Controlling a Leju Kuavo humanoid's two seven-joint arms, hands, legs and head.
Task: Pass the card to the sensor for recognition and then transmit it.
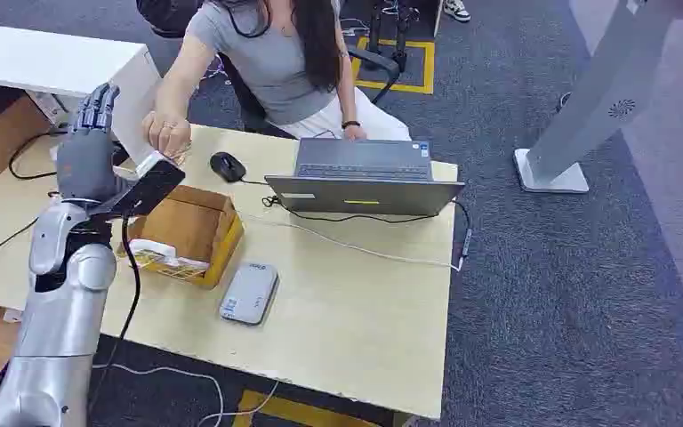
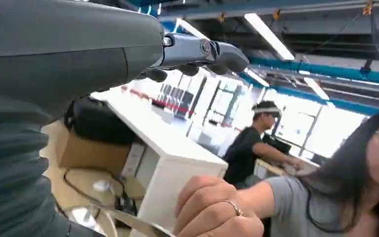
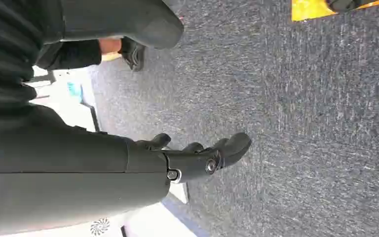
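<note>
Two hands meet over the bench (image 1: 356, 311): left hand (image 1: 89, 147) raised, fingers spread and holding nothing, beside the person's hand (image 1: 167, 133), likely handing over; card not clearly visible; right hand (image 3: 197, 155) hangs loose over carpet.

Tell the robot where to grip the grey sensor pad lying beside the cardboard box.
Probably best to take the sensor pad across its two long edges, coming from above: it lies flat, and bare table flanks both edges.
</note>
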